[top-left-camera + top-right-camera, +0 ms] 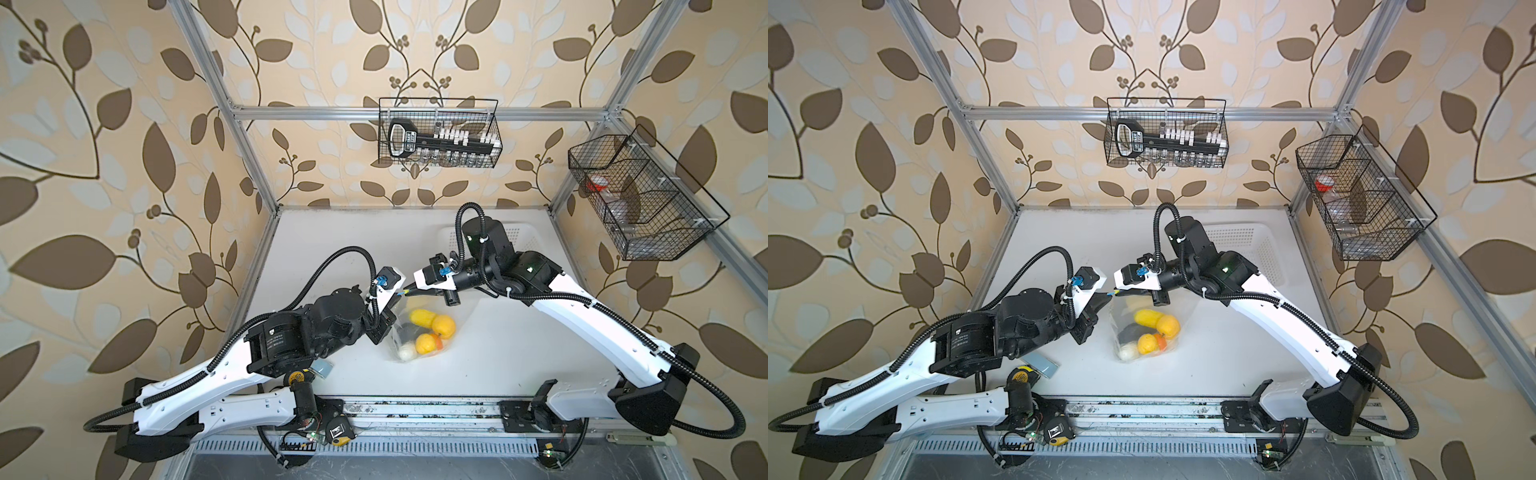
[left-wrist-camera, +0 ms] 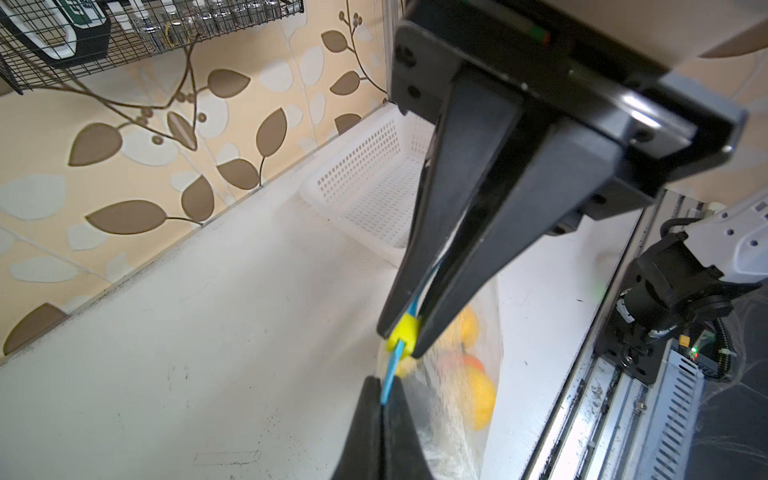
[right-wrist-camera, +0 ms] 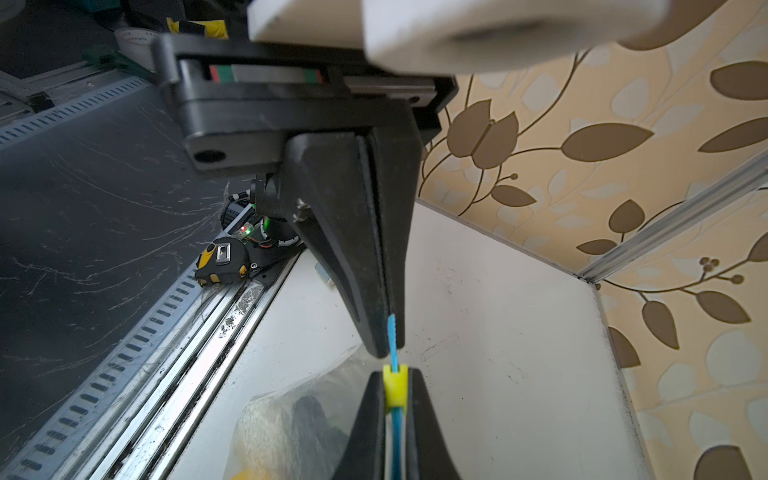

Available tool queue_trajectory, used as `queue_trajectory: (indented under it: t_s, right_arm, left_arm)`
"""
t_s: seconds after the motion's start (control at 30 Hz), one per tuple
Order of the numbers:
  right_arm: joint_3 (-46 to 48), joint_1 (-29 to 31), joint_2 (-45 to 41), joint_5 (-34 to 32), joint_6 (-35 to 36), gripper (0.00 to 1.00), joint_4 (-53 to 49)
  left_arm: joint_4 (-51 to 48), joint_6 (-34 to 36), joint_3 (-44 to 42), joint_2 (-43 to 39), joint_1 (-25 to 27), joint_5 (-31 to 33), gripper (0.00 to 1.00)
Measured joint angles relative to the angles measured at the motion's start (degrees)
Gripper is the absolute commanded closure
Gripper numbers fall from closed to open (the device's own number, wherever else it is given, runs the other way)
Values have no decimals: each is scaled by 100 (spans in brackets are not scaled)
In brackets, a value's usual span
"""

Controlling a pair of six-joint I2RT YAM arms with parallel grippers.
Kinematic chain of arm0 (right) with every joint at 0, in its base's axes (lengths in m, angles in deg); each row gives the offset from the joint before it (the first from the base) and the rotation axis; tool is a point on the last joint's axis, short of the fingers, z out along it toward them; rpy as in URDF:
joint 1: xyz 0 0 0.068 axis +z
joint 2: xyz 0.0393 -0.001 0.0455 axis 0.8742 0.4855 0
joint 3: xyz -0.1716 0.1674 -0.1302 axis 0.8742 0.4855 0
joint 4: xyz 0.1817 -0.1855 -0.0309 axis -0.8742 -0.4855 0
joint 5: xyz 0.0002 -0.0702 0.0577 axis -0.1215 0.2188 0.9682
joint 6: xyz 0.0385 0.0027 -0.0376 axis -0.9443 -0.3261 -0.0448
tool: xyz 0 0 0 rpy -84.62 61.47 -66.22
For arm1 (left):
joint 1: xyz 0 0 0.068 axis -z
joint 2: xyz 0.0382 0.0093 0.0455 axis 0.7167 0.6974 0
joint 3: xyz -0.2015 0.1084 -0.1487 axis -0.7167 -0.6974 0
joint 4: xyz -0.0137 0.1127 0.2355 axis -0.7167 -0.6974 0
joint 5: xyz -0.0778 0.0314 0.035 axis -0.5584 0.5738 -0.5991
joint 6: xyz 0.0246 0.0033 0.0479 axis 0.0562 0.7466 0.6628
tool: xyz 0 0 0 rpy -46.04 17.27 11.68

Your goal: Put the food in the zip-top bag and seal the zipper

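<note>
The clear zip-top bag (image 1: 430, 309) (image 1: 1127, 309) hangs just above the table's middle, slung from its top edge. The food (image 1: 442, 325) (image 1: 1168, 325) lies inside it: yellow and orange fruits, a white piece and a dark one. My left gripper (image 2: 384, 399) (image 1: 398, 296) is shut on the end of the light-blue zipper (image 2: 390, 374). My right gripper (image 3: 395, 388) (image 1: 409, 287) faces it tip to tip. It is shut on the zipper's yellow tab (image 3: 395, 384) (image 2: 403, 336), a short way from the left fingertips. The strip runs back between the right fingers.
A white perforated basket (image 1: 515, 237) (image 2: 365, 183) stands at the back right, behind the right arm. A yellow tape measure (image 1: 297, 378) and a small grey-blue block (image 1: 322, 368) lie under the left arm. Two wire baskets (image 1: 438, 133) (image 1: 640, 195) hang on the walls.
</note>
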Motion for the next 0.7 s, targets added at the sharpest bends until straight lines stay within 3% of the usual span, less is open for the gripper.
queue_trajectory:
  t_s: [0.27,0.4,0.7]
  right_arm:
    - [0,-26,-50,-9,7,92,-50]
    - [0,-39,-50,-31,7,92,-70]
    - [0,-39,-50,-31,20,92,-72]
  left_arm:
    - [63,48,-11,11,2,-52,100]
    - [81,223,-9,83,2,-76,80]
    - [96,442,-2,210,2,-184,67]
